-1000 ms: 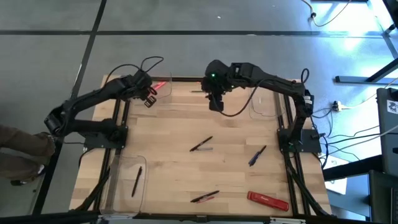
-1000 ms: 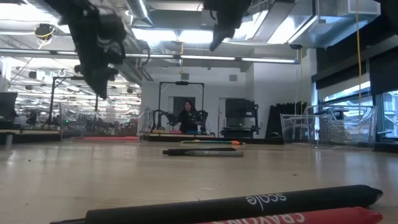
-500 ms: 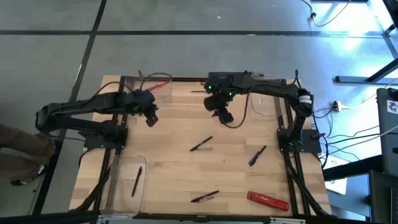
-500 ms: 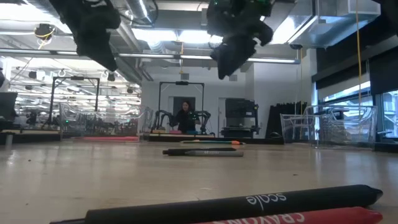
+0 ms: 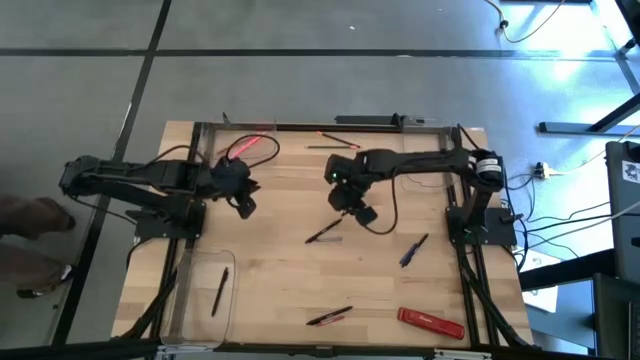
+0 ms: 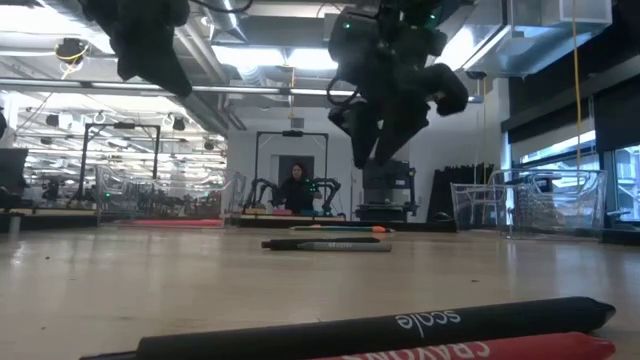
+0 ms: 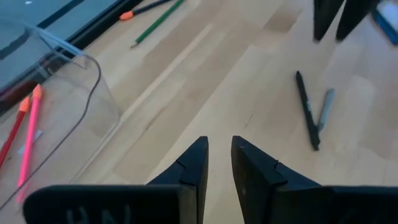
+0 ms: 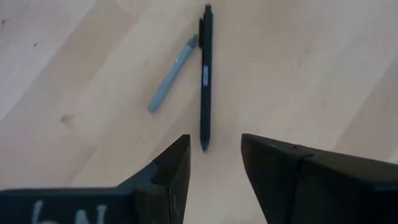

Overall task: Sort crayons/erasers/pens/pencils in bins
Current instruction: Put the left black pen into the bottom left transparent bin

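A black pen (image 8: pixel 205 74) and a short grey stick (image 8: pixel 173 74) lie side by side mid-table (image 5: pixel 325 233). My right gripper (image 8: pixel 214 155) hangs open just above them, tilted downward; in the low view it (image 6: pixel 372 150) is clear of the wood. My left gripper (image 7: pixel 217 155) hovers left of centre (image 5: pixel 245 205), its fingers slightly apart with nothing between them. The far-left bin (image 7: pixel 62 81) holds a pink and a red pencil. The near-left bin (image 5: pixel 205 295) holds a black pen (image 5: pixel 219 290).
A blue pen (image 5: pixel 413 250) lies right of centre. A black pen beside a red crayon (image 5: pixel 330 316) and a flat red bar (image 5: pixel 431 322) lie near the front edge. A green pencil (image 5: pixel 330 147) lies at the far edge. A person stands in the room behind (image 6: pixel 299 188).
My left gripper has swung away from the far-left bin toward the table's near edge and turned. My right gripper has come down and toward the near edge, rolling as it went, and now hangs over the black pen and grey stick.
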`<act>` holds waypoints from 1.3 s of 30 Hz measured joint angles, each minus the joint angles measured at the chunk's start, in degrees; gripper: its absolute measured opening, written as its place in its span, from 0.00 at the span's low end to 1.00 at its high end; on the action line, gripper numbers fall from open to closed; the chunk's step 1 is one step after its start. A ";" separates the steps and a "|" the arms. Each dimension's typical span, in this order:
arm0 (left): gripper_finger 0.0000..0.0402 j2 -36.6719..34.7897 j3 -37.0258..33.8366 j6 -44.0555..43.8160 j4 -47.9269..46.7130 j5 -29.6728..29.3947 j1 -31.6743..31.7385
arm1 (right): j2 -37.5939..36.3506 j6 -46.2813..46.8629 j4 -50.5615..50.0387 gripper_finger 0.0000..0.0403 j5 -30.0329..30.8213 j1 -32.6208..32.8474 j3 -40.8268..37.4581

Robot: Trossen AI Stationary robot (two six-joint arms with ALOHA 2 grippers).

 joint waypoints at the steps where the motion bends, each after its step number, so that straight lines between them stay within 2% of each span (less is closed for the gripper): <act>1: 0.15 0.00 0.02 -0.10 0.41 -0.14 -0.40 | 0.00 0.00 1.99 0.36 0.10 0.74 -1.07; 7: 0.15 0.00 0.02 -0.36 0.67 -0.21 -2.14 | 0.00 0.07 12.32 0.36 -0.25 4.09 -6.16; 18: 0.15 0.00 0.02 -0.16 0.67 -0.25 -2.46 | 0.52 0.78 30.02 0.36 0.51 4.91 -11.39; 24: 0.15 0.00 0.02 -0.14 0.43 -0.27 -2.46 | 3.00 4.63 31.45 0.36 0.97 5.31 -11.42; 39: 0.15 0.00 0.02 1.48 0.19 -0.27 -2.46 | 7.52 6.63 34.46 0.36 -0.52 5.30 -11.42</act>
